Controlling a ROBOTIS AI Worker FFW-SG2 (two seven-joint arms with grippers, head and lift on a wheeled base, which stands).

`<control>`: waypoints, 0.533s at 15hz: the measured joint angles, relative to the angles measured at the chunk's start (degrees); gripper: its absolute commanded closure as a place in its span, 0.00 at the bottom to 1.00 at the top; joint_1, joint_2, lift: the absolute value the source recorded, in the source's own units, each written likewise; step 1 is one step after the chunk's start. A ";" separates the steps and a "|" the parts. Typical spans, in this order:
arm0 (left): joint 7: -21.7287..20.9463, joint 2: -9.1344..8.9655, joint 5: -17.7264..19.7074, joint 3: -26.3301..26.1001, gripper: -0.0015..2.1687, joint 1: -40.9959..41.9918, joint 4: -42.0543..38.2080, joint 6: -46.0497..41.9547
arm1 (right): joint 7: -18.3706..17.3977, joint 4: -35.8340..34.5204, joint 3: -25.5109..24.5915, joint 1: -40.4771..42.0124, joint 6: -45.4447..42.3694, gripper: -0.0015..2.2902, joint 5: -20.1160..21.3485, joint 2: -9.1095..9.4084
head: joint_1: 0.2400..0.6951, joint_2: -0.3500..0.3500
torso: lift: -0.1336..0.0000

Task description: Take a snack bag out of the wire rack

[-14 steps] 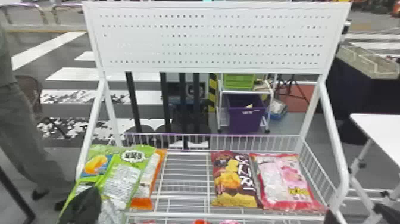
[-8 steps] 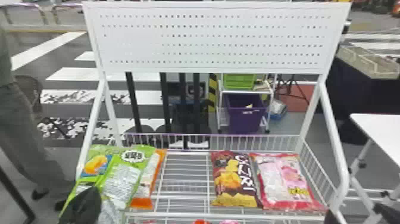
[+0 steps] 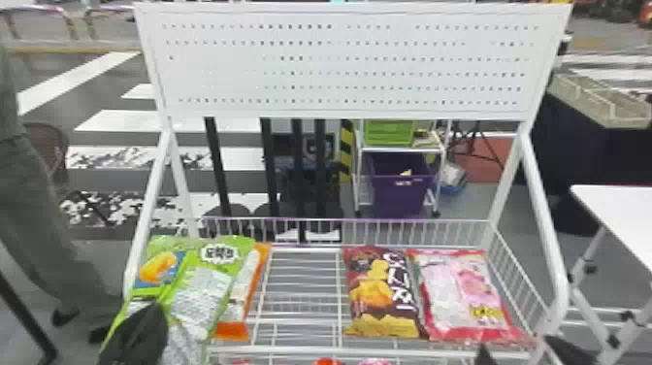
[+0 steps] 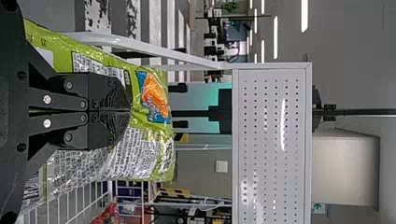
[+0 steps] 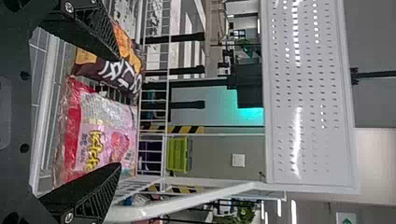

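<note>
Progress: my right pincer (image 5: 119,111), spread, has slid inward near the wire rack's (image 3: 281,350) near-right corner, probably for the pink bag (image 3: 461,293); left pincer (image 4: 130,111) pressed together.

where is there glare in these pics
Left wrist view: bright streaks on the perforated panel, highlights on the green bag; right wrist view: a long glare streak on the same panel; head view: some holes wash out at the panel's left.
</note>
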 measured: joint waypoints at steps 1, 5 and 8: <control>-0.02 0.00 0.00 -0.07 0.82 -0.08 0.01 0.04 | -0.69 3.73 2.65 -4.45 1.46 0.04 -0.18 -1.18 | 0.57 0.50 | 1.00; -0.02 -0.01 0.00 0.00 0.82 -0.14 0.04 0.10 | -2.04 14.93 10.60 -20.94 7.64 0.04 -2.79 -2.54 | 0.57 0.50 | 1.00; -0.08 0.04 0.05 0.21 0.82 -0.32 0.30 0.10 | -3.39 23.46 15.95 -32.58 14.82 0.04 -3.43 -2.48 | 0.57 0.50 | 1.00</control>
